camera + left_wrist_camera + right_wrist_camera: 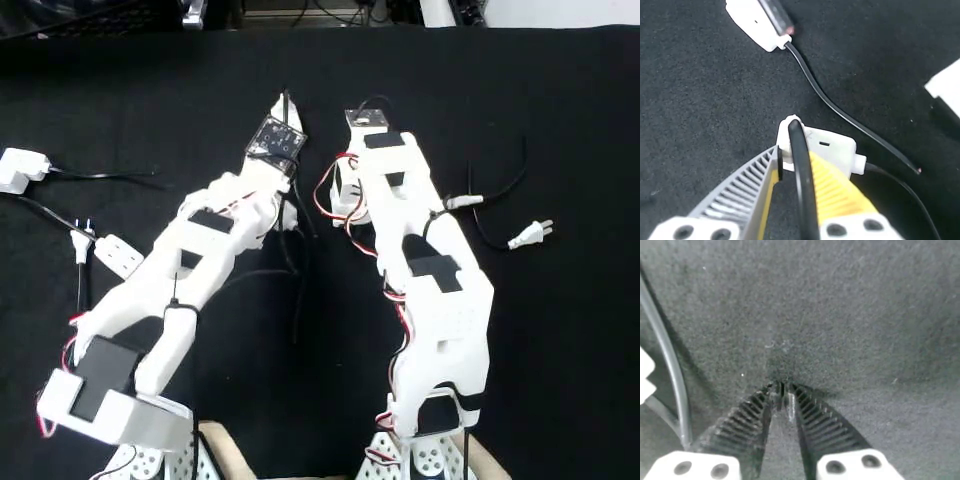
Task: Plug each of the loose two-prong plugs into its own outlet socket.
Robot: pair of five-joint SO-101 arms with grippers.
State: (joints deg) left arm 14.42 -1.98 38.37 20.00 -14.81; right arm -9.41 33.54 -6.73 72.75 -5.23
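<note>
**Status: left jaws clamped on a plug, right jaws closed on themselves**

The work surface is a black cloth (560,110) that covers the whole table. At its far edge you see dark cables and equipment of the room behind.

Locate the left gripper (790,156) near the table's centre. Its jaws are clamped on a white plug (790,131), and the black cable (802,190) runs back between the fingers. The plug touches a white socket block (832,149); you cannot tell whether it is seated. A second socket block (757,22) lies beyond it.

The right gripper (782,390) points down at bare cloth, jaws pressed tip to tip.

A loose plug (530,235) lies on the cloth to the right of the right arm. On the left, another plug (82,240) lies just beside a white socket (118,255).
</note>
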